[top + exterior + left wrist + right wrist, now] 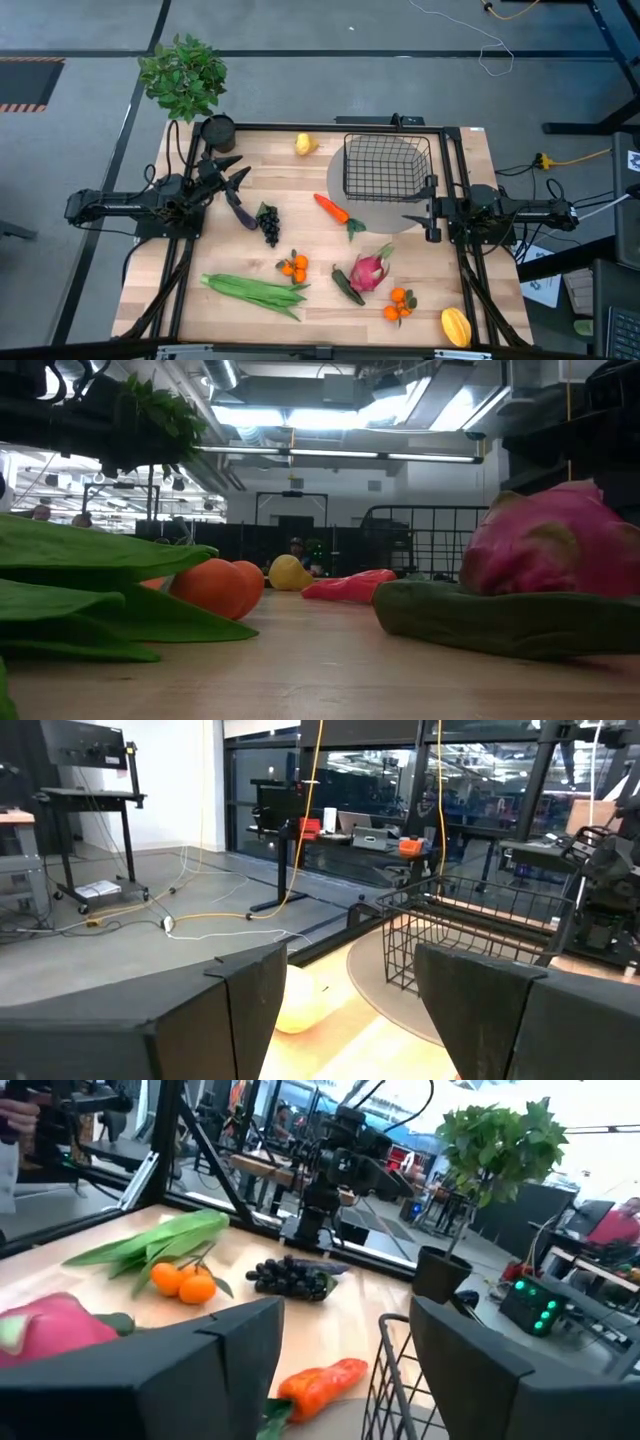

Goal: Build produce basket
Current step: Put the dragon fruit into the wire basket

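The black wire basket (388, 165) stands on a round grey mat at the table's far right. Produce lies loose on the wood: pear (305, 144), carrot (332, 209), dark grapes (268, 222), eggplant (240, 212), two orange clusters (294, 267), green beans (255, 291), dragon fruit (370, 270), a dark green vegetable (347, 286) and starfruit (456, 326). My left gripper (235, 172) hangs open over the far left, pointing toward the pear (300, 1005). My right gripper (420, 205) is open beside the basket's near right corner, facing the carrot (320, 1385).
A leafy potted plant (183, 75) stands at the table's far left corner. Black frame rails run along the table's edges. Bare wood shows between the pear and the carrot. People are in the room beyond.
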